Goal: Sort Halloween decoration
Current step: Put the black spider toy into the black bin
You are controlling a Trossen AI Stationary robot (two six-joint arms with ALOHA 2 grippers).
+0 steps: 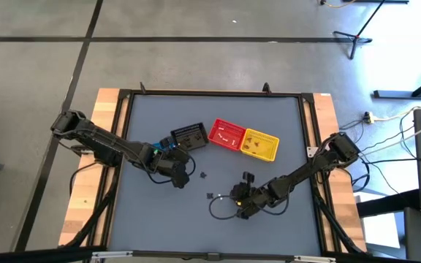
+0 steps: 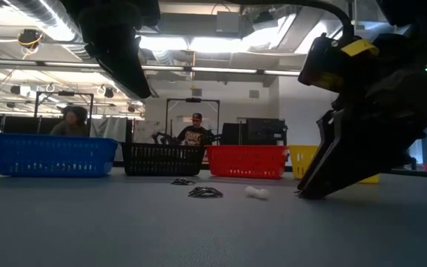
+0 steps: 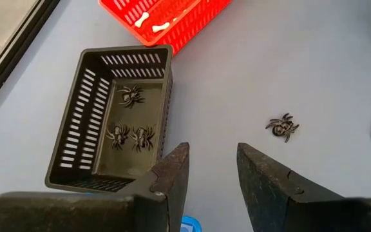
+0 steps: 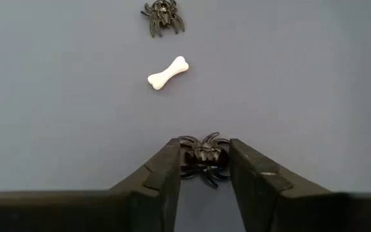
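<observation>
Black spiders, white bone; baskets black, red, yellow, blue; grey table.

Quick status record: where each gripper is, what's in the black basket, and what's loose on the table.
right gripper: low at the table, a black spider between its fingers; grip cannot be confirmed
left gripper: open, empty, beside the black basket
black basket contents: three black spiders
red basket: white bones inside
loose on table: white bone, another spider beyond it
yellow basket: next to the red one, contents unclear
</observation>
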